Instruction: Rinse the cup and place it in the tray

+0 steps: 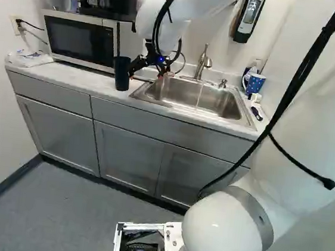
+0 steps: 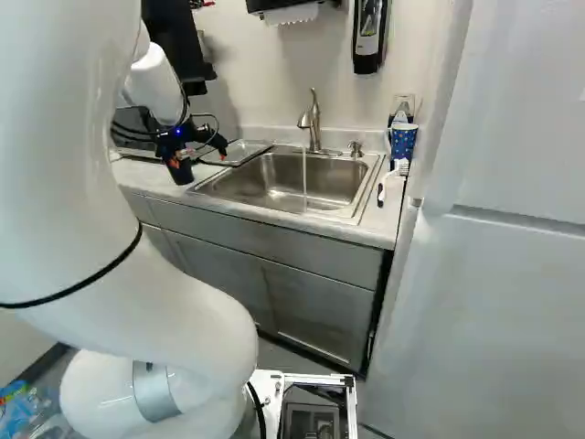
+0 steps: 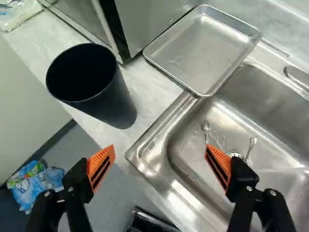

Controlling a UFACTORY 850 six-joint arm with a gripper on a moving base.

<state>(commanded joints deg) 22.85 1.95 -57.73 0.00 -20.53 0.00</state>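
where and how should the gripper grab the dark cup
Probably best by the side wall of the dark cup, midway down, coming level from the front edge of the counter: it stands upright, its round wall shows no handle, and the microwave is close behind.

Mottled whitish counter [image 1: 82, 79] above grey cabinets [image 1: 128, 158]. Near its front edge, the cup [image 3: 113, 101] is plain blue-black; the tray [image 3: 205, 48] is silver-grey; toward its back right corner, a second cup [image 2: 403, 142] is blue with white flecks. Gripper pads [image 3: 102, 166] are orange, barred black.
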